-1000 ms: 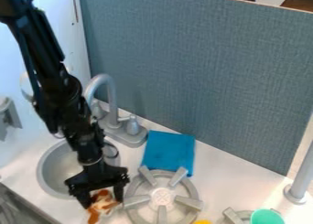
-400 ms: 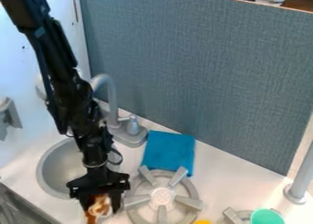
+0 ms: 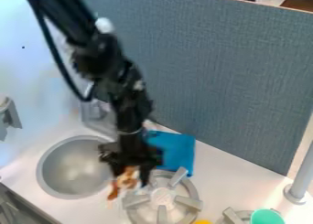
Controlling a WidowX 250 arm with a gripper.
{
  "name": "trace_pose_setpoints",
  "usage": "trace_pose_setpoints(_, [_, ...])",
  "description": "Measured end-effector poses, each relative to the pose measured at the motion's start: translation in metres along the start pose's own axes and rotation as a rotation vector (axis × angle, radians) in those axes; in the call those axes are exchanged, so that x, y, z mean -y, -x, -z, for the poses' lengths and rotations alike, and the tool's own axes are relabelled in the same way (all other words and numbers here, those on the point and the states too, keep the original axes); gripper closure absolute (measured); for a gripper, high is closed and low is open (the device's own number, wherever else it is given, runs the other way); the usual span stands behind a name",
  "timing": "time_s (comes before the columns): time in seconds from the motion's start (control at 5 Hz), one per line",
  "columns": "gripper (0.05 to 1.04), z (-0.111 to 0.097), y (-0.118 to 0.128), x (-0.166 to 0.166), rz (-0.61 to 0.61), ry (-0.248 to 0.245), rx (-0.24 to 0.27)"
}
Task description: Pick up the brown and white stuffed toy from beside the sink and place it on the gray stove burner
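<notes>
Above the counter between the sink and the left stove burner (image 3: 162,197), the black gripper (image 3: 131,174) points down. It is shut on a small orange and white object (image 3: 125,178), whose orange end hangs down to the left. The gripper's body overlaps the left edge of a blue cloth (image 3: 177,151), which lies flat behind the burner. The round grey sink (image 3: 72,167) is to the gripper's left. The arm hides most of the faucet.
At the lower right, a teal cup (image 3: 267,216) stands at a second burner (image 3: 234,216). Something yellow (image 3: 202,222) shows at the bottom edge. A grey post (image 3: 300,177) rises on the right, and a blue-grey panel (image 3: 214,77) stands behind the counter.
The gripper has moved up and to the right in the view, carrying the orange and white object from the counter by the sink's right side. The arm now covers the faucet.
</notes>
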State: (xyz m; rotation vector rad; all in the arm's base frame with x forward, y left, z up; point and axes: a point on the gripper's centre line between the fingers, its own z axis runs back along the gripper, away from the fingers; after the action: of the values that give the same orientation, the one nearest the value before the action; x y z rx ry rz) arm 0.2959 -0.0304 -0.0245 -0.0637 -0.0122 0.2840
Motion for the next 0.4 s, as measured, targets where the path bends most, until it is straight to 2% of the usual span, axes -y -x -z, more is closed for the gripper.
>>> trace_pose_setpoints(0.2, [0.434,-0.010,-0.019,0.041,0.128,-0.003,0.010])
trace_pose_setpoints(0.4, [0.434,0.016,-0.024,0.054,0.177,-0.003,-0.043])
